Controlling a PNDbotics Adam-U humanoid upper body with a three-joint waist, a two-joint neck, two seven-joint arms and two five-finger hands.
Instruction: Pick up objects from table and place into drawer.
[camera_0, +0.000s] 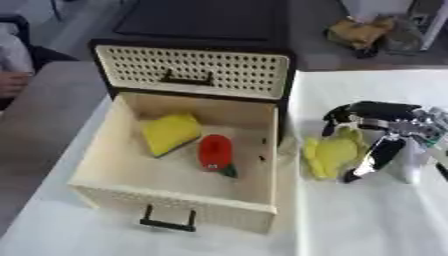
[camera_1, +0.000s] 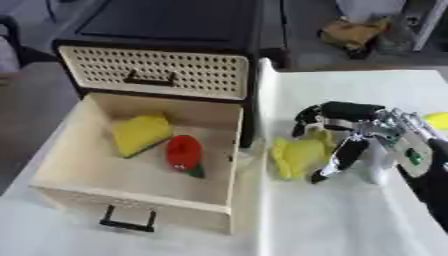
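- Your right hand (camera_1: 363, 135) sits on the table (camera_0: 367, 215), to the right of the open drawer (camera_0: 179, 192).
- Just to the hand's left, touching its fingers (camera_1: 337, 160), lies a soft toy (camera_1: 297, 155), between the hand and the drawer's right wall.
- Further left, inside the drawer, you have a strawberry-shaped toy (camera_0: 215, 153), and left of that a yellow sponge (camera_0: 171, 132) toward the back.
- Beyond the drawer, up and left of your hand, stands the cabinet (camera_0: 192, 70) with its closed upper drawer.
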